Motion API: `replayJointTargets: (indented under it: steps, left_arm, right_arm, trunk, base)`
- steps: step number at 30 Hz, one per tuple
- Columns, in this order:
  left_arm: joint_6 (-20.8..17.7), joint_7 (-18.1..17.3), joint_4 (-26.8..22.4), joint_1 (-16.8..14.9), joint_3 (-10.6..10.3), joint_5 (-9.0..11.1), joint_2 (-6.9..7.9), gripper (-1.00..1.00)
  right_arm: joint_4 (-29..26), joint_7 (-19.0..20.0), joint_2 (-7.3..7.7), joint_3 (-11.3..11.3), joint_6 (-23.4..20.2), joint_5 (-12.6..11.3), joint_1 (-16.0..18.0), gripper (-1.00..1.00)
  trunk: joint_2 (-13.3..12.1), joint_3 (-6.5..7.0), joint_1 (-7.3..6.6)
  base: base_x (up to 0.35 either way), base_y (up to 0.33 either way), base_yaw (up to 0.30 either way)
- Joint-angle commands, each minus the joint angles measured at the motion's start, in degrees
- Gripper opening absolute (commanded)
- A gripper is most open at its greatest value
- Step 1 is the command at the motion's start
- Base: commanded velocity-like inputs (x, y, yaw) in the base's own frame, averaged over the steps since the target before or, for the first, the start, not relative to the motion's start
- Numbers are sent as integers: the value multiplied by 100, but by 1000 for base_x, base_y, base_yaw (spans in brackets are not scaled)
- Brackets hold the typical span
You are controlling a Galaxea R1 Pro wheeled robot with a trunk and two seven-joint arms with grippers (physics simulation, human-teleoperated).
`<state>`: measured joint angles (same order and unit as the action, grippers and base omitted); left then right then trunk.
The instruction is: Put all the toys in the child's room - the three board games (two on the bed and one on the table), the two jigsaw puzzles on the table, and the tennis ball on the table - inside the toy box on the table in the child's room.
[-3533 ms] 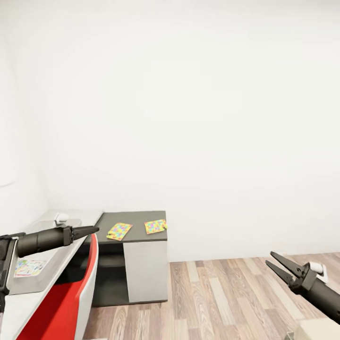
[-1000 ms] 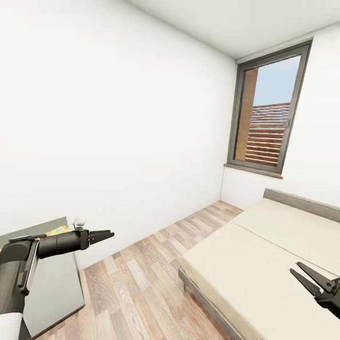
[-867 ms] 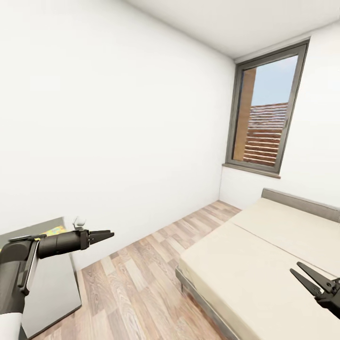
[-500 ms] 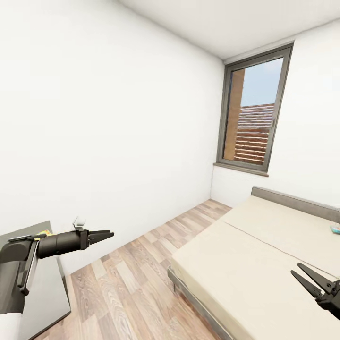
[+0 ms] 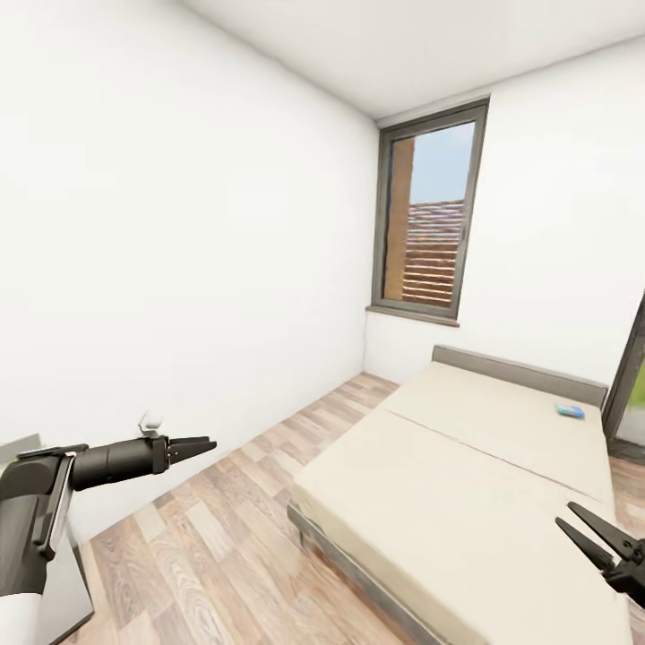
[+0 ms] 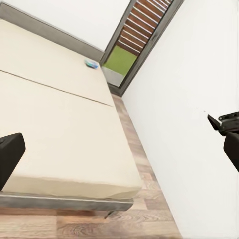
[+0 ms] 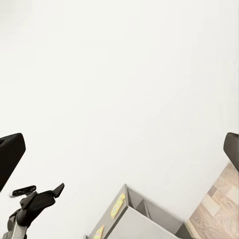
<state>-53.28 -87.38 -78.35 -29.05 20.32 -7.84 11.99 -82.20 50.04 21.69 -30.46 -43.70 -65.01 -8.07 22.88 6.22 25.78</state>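
Note:
The bed [image 5: 466, 475] is a wide cream mattress with one seam, lying to my right. One small blue board game [image 5: 569, 411] rests on its far section near the headboard, also seen as the board game [image 6: 91, 63] in the left wrist view. My left gripper [image 5: 211, 442] is open over the floor with nothing between its fingers. My right gripper [image 5: 566, 514] is open above the bed's near corner, also holding nothing. The right wrist view catches the dark lower table [image 7: 137, 211] with two jigsaw puzzles [image 7: 118, 204] on it. The toy box and tennis ball are out of view.
A corner of the table [image 5: 70, 587] stands at my lower left. Wood plank floor [image 5: 224, 537] runs between the white wall and the bed. A tall window [image 5: 430, 215] is in the far wall, and a dark door frame [image 5: 632, 376] stands at the right edge.
The camera has swung right: the table slid almost out at the left, the bed and window shifted left, and the blue board game came into view. Both arms keep their pose.

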Motion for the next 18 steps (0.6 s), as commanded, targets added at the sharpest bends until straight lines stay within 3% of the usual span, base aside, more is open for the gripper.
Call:
replayJointTargets:
  steps: [1, 11, 18]
  left_arm:
    - [-60, -53, -5, -3, 7, -60, -3, 100]
    - [-67, -51, -5, -4, 7, -70, 4, 100]
    - [-68, -43, 2, -4, 7, -84, -3, 100]
  right_arm:
    - [10, -5, 1, -2, -33, -28, 1, 100]
    - [25, -11, -2, 6, -20, 1, 11, 100]
    - [-18, -116, -6, 50, -1, 26, 20, 100]
  trunk:
    - [3, -1, 0]
    - [3, -9, 0]
    - [3, -60, 0]
  base:
    - [-145, -88, -280]
    - [-21, -127, -257]
    - [77, -208, -19]
